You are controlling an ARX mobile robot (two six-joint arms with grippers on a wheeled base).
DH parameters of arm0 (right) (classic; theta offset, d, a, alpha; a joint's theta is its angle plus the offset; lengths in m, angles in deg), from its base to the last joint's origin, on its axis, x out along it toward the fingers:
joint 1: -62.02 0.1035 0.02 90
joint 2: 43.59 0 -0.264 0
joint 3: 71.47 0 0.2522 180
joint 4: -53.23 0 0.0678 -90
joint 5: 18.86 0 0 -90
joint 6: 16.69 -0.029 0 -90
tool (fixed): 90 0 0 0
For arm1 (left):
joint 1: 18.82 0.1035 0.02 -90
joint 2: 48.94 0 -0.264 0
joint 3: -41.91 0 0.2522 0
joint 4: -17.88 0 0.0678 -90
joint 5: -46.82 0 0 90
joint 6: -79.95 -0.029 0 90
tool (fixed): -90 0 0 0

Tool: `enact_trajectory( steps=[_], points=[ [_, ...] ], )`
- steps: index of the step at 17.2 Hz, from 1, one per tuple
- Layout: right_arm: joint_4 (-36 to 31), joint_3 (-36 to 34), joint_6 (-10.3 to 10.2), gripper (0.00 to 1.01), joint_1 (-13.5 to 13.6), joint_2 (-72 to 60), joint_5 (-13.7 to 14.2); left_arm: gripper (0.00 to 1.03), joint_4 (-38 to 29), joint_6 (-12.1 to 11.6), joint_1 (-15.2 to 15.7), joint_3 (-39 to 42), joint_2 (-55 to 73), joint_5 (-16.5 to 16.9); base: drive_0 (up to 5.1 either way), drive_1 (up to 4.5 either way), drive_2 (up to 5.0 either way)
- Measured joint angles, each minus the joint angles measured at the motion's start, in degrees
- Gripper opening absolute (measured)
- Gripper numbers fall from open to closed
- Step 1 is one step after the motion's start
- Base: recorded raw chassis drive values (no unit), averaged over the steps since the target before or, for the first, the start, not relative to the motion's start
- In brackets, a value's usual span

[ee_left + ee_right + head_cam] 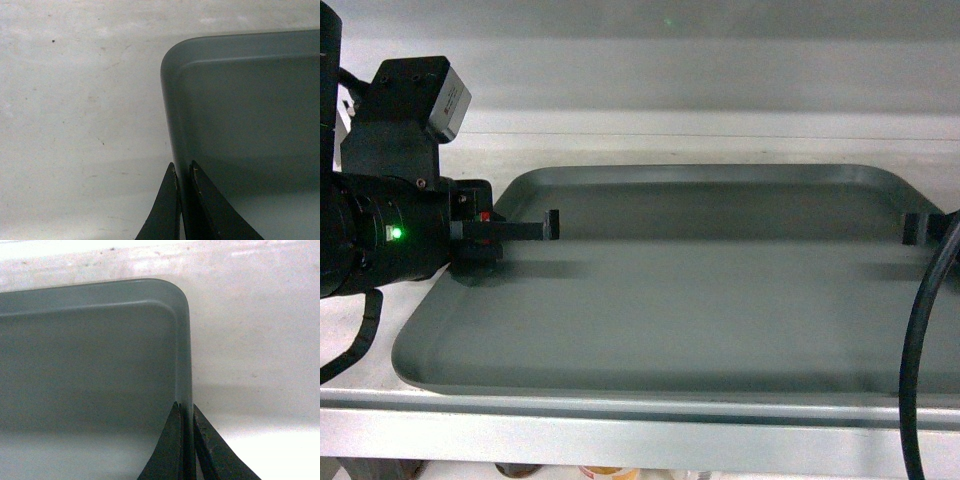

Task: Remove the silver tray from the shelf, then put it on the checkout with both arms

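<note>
Wrist views: fingers point(167, 210) pinch silver tray point(250, 125) rims.

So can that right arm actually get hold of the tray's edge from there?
Probably yes: the right gripper already has its jaws straddling the silver tray rim, apparently pinching it, with nothing in the way.

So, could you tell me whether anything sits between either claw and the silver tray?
Nothing visible does: the left claw and the right claw each straddle a side rim of the silver tray, which lies on the shelf.
</note>
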Motion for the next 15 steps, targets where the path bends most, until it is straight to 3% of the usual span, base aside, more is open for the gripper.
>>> enact_trajectory(
  steps=[4, 15],
  points=[
    [0.83, -1.03, 1.42, 0.03, -0.07, 5.60, 0.35, 0.04, 2.62, 0.09, -0.61, 1.01, -4.24, -0.20, 0.0, 0.00, 0.0],
    [5.55, -1.29, 1.01, 0.03, -0.48, 14.80, -0.79, 0.04, 8.13, -1.25, -1.90, 1.38, -16.61, -1.97, 0.0, 0.00, 0.0]
  ],
)
